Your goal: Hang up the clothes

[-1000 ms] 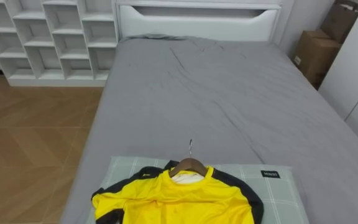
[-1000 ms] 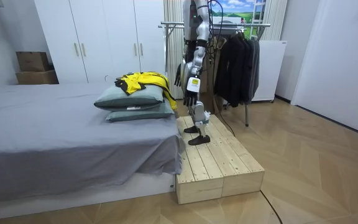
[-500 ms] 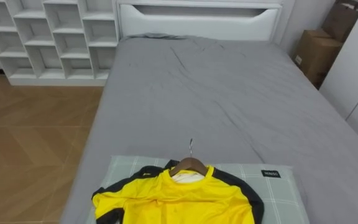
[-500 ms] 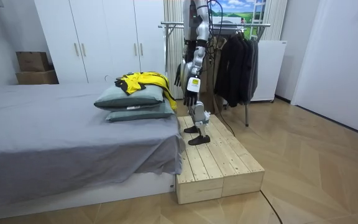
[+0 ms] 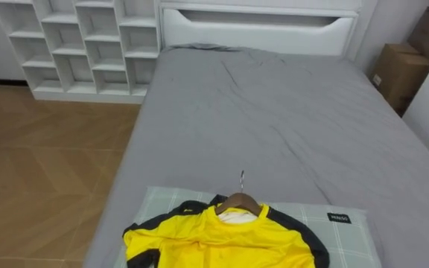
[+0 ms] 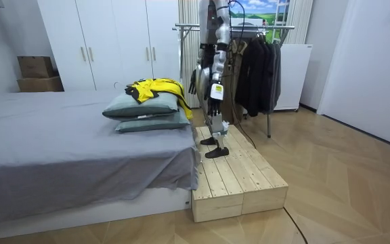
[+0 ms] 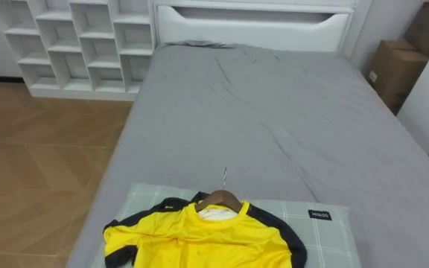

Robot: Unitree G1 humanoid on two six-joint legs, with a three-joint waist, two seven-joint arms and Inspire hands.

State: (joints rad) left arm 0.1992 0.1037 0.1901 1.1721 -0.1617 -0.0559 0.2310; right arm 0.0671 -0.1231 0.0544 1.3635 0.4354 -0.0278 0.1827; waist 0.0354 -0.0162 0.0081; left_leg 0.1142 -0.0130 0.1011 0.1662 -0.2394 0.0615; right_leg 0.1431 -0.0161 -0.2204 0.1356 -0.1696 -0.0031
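A yellow shirt (image 5: pixel 222 237) with black trim lies on a wooden hanger (image 5: pixel 238 202), whose metal hook points up the bed. It rests on pale checked pillows (image 5: pixel 346 232) at the near end of the grey bed (image 5: pixel 289 112). In the room view the shirt (image 6: pixel 153 89) tops the stacked pillows (image 6: pixel 144 112). I stand on a wooden platform (image 6: pixel 239 179) beside them, facing the bed. My left hand (image 6: pixel 212 106) hangs at my side with loose fingers, holding nothing. My right hand (image 6: pixel 193 83) shows dark behind my body, near the shirt.
A clothes rack (image 6: pixel 249 28) with dark garments (image 6: pixel 259 71) stands right behind me. White cube shelves (image 5: pixel 88 45) line the wall left of the bed and cardboard boxes (image 5: pixel 397 71) sit to its right. Wood floor (image 5: pixel 43 171) runs along the bed's left side.
The eye view has shifted, so the bed and shirt sit further right in the picture. In the room view my left arm has swung slightly to the right. The shirt has not moved.
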